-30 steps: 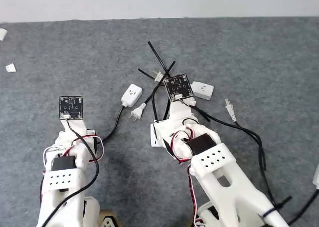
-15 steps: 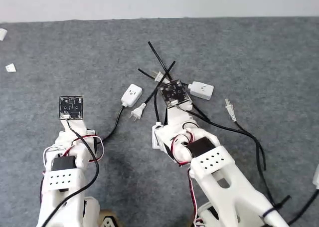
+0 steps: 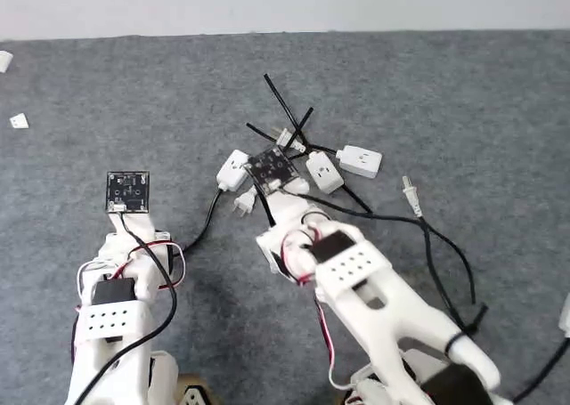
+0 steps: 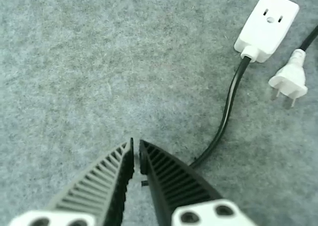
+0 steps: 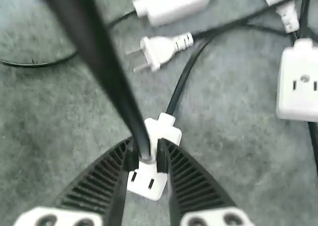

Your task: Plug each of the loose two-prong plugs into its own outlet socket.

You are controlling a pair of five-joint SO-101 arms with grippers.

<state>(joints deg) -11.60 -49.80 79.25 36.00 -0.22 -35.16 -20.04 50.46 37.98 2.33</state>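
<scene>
One socket [image 5: 148,182] first: white, two slots showing, lying on the worktop below the fingers of the right gripper [image 5: 146,151] beneath the right arm's camera board [image 3: 272,166], own black lead running off past the fingertips. Pinched between those same fingers, a blurred strand [image 5: 94,52], black, source impossible to tell.

Around the board in the high view, three white sockets counted: left socket [image 3: 233,169] partly covered by the board's left edge, middle socket [image 3: 323,172] just right of the board, far socket [image 3: 360,160] farther right again. The one below the right gripper's fingers: not among these three.

Loose two-prong plugs, two counted for sure. White plug [image 3: 243,205] just below and left of the board, beside the left socket but apart from it, prongs aimed away from the board. Second plug [image 3: 411,194] well right of the board, on a black cable [image 3: 450,245], plugged into nothing. Just beyond the board, a small white piece [image 3: 285,138] where two stiff strands [image 3: 278,98] cross; too small to name.

Well left of the board, the left gripper [image 4: 136,149]: fingers pressed together, over grey worktop [image 4: 74,62]. Above it, a second board [image 3: 127,191], matching the first; fine markings on both too small to read.

Far left of the board, toward the worktop's back edge, two tiny white scraps [image 3: 19,120].
</scene>
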